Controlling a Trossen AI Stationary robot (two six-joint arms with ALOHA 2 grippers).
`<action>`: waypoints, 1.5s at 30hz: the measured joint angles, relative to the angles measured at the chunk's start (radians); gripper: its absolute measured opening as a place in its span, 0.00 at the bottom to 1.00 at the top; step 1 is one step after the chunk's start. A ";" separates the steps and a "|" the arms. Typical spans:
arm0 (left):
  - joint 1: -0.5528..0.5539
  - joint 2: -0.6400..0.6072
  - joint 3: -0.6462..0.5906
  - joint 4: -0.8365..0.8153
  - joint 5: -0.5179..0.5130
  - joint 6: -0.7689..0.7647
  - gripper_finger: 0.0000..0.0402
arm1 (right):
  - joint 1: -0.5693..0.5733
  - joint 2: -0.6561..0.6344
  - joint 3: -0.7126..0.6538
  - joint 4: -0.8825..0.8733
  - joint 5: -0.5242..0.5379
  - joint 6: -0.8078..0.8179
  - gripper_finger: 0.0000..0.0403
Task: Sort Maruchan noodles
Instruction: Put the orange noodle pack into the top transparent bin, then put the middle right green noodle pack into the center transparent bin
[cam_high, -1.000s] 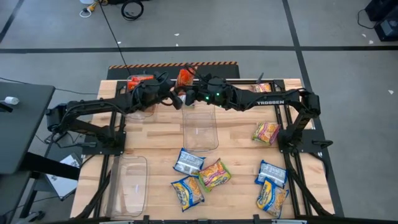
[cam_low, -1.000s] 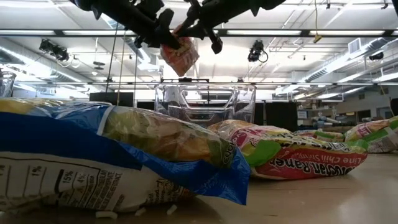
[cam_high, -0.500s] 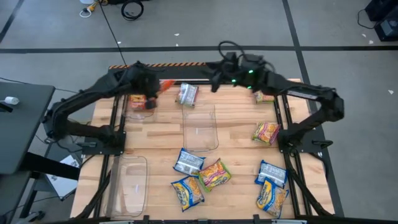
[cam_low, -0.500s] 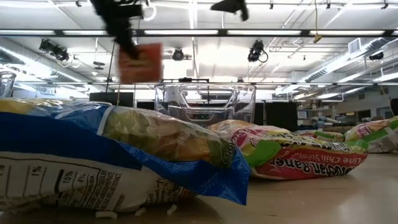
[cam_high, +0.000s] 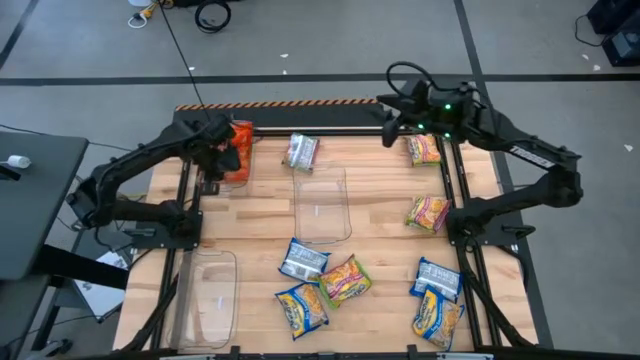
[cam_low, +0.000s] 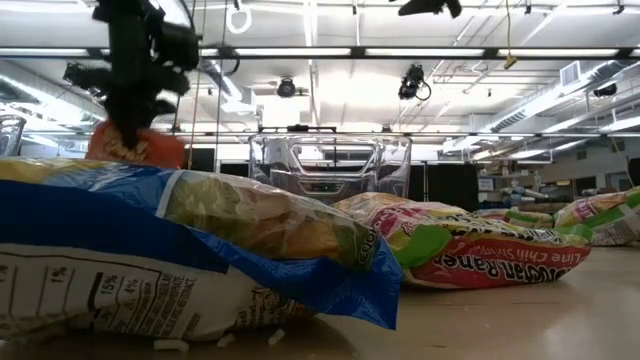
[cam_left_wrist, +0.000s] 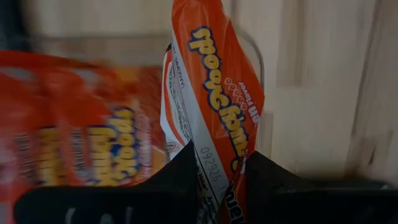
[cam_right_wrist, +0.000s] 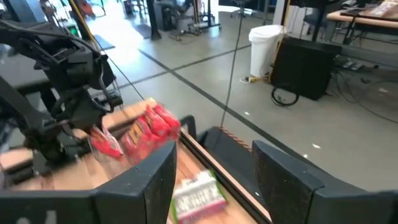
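the left gripper (cam_high: 228, 152) is over the clear bin (cam_high: 228, 175) at the far left corner of the wooden table (cam_high: 380, 215), its fingers (cam_left_wrist: 186, 174) pinched on an orange-red ramen packet (cam_left_wrist: 214, 112) that hangs upright over the bin. more orange-red packets (cam_left_wrist: 81, 146) already lie in that bin, just beside the held one. in the low view the held packet (cam_low: 135, 147) shows under the dark left arm (cam_low: 135, 60).

the right gripper (cam_high: 388, 118) is up over the far edge of the table, well apart from that corner bin, with its fingers (cam_right_wrist: 149, 180) about half open and nothing between them.

a second clear bin (cam_high: 322, 205) sits at the middle of the table, bare inside. just beyond its far end lies a silvery-white packet (cam_high: 300, 151) with pink and green edges. on its near side are a blue-white packet (cam_high: 302, 260), a yellow-pink-green packet (cam_high: 345, 279) and a blue-yellow packet (cam_high: 302, 309), close together. to the right of the middle bin lie two yellow-pink-green packets, one (cam_high: 423, 149) near the far edge and one (cam_high: 428, 212) nearer, and further toward the near right corner a blue-white packet (cam_high: 436, 277) touching a blue-yellow one (cam_high: 437, 317). a third clear bin (cam_high: 207, 295) stands at the near left, well apart from the middle bin.
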 joint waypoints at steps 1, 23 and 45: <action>0.000 0.000 -0.028 0.011 -0.005 0.021 0.20 | -0.002 -0.011 0.000 -0.019 0.003 -0.006 0.53; -0.003 0.132 -0.112 0.173 -0.224 0.082 0.23 | 0.094 -0.049 -0.010 -0.349 0.149 0.084 0.65; 0.015 -0.064 -0.097 0.163 -0.472 -0.216 0.52 | 0.368 0.017 -0.310 -0.501 0.202 0.792 0.60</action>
